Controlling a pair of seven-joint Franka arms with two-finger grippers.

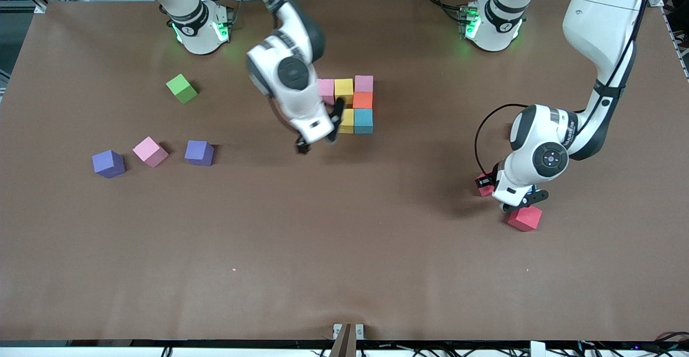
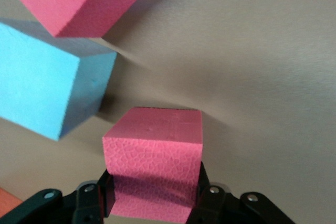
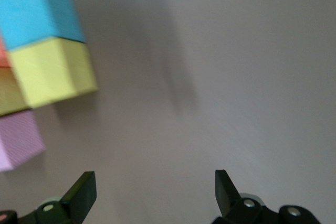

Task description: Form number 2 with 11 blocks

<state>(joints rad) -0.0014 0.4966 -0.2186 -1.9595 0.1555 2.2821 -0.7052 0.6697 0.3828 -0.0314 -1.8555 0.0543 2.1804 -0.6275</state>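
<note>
Left tool [image 2: 155, 195]: closing on a red block [image 2: 152, 161] at the left arm's end of the surface [image 1: 344, 249]; lift straight, clearing the neighbouring red block [image 1: 525, 218]. Right tool [image 3: 155, 192]: fingers apart, empty, beside the partial number 2 [image 1: 355, 104] mid-surface.

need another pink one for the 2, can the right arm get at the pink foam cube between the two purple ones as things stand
Probably yes. The right gripper is open and holds nothing, beside the started digit. The pink foam cube sits apart from both purple foam cubes, at the right arm's end, with nothing over it.
</note>
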